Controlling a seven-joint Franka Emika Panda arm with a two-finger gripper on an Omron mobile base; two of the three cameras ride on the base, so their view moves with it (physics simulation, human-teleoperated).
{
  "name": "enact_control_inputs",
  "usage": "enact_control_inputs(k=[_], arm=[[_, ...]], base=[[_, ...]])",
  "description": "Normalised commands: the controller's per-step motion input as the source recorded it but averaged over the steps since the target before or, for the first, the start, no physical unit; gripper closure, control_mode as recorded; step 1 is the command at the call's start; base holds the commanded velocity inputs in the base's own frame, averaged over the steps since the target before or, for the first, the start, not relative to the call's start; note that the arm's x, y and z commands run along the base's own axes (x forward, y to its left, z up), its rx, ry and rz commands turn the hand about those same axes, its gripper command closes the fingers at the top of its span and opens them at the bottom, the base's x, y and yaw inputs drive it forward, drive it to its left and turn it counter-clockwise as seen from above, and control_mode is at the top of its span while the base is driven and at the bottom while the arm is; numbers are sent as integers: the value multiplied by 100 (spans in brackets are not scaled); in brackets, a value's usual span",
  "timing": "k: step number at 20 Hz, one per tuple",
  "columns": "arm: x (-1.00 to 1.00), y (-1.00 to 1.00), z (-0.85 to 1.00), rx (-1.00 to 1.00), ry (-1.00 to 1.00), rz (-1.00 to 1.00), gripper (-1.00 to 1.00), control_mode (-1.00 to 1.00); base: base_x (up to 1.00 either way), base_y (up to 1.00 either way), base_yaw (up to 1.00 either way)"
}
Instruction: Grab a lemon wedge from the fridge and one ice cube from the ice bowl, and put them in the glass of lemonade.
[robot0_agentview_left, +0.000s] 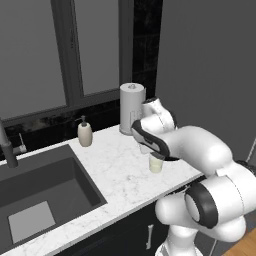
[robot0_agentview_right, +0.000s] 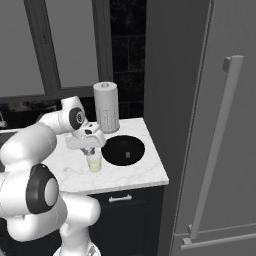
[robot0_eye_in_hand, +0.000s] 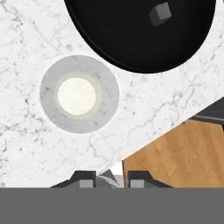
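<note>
Overhead, glass of lemonade (robot0_eye_in_hand: 79, 94) holding pale liquid, ice bowl (robot0_eye_in_hand: 109, 39) with one cube (robot0_eye_in_hand: 160, 13) (grey), jaws pinching an ice cube (robot0_eye_in_hand: 108, 180).

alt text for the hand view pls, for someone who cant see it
Looking straight down on a white marble counter, the glass of lemonade stands beside the black ice bowl, which holds one ice cube. The gripper at the bottom edge is shut on a small greyish piece, with wooden floor beyond the counter edge.
</note>
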Motion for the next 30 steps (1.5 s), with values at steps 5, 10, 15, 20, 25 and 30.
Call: enact_control_inputs(k=[5,10,15,20,25,30], arm=[[9,0,-7,-6,3,3,100,-100],[18,0,-20,-3,0,3,100,-100],[16,0,-17,-1,0,2,100,-100],[17,0,-11,-2,0,0,100,-100],[15,0,-8,-1,0,0,100,-100],[9,2,-9,-2,0,0,100,-100]], base=[[0,0,0],[0,0,0],[0,0,0],[0,0,0],[0,0,0],[0,0,0]])
